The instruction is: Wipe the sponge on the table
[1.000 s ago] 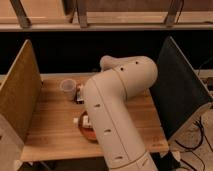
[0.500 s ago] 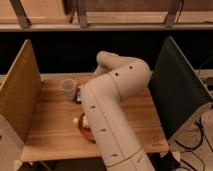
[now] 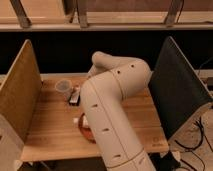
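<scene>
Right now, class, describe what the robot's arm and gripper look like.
The arm is off-white: thick rounded tube segments with smooth joints and small dark dots along its shell. No cables show. The gripper, beside the cup on the table, looks darker.

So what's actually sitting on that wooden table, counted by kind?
Clear cup: 1
Pale block, perhaps the sponge: 1
Reddish-brown item, half hidden by the arm: 1
Total: 3 on the table; the gripper hangs low beside the cup.
</scene>
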You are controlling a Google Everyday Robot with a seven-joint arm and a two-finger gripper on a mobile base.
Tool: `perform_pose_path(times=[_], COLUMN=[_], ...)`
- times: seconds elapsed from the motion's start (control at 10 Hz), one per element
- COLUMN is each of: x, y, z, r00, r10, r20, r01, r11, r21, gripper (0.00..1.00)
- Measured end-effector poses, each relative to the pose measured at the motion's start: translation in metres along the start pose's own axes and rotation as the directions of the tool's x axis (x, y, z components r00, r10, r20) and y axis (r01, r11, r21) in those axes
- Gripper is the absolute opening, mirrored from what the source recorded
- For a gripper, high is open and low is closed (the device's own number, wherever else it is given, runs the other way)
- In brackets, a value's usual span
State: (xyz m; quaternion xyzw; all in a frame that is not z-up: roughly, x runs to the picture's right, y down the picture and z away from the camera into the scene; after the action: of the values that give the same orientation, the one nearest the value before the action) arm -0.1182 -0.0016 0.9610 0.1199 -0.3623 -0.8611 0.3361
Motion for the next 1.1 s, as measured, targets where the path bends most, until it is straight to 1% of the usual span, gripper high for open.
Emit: perform_pose_path(times=[0.1,0.2,0.3,0.4,0.5,0.6,0.7,0.8,0.9,1.0,1.1], x=[-0.007,-0.020,-0.033,-0.045,-0.060,-0.078,-0.089,-0.100,-0.106,-0.103,-0.100], y=[-0.010,-0.024,-0.032,-0.034,-0.034,-0.027,-0.021,-0.009,0.001,0.010,0.016], z=[0.000,0.001,-0.002,-0.006,-0.014,-0.026,-0.034,-0.044,-0.049,-0.049,-0.046], r00=[1.000,0.999,0.998,0.996,0.992,0.986,0.981,0.975,0.970,0.970,0.970], r10=[0.012,0.031,0.047,0.061,0.079,0.105,0.122,0.144,0.158,0.159,0.156], r20=[0.007,0.026,0.048,0.067,0.096,0.129,0.150,0.171,0.185,0.183,0.184], r01=[-0.012,-0.031,-0.048,-0.062,-0.080,-0.102,-0.116,-0.130,-0.139,-0.137,-0.133], r11=[1.000,0.999,0.998,0.998,0.997,0.994,0.992,0.987,0.984,0.982,0.982], r21=[0.013,0.027,0.030,0.019,0.004,-0.029,-0.054,-0.090,-0.112,-0.128,-0.131], gripper=[0.00,0.00,0.00,0.00,0.00,0.00,0.00,0.00,0.00,0.00,0.00])
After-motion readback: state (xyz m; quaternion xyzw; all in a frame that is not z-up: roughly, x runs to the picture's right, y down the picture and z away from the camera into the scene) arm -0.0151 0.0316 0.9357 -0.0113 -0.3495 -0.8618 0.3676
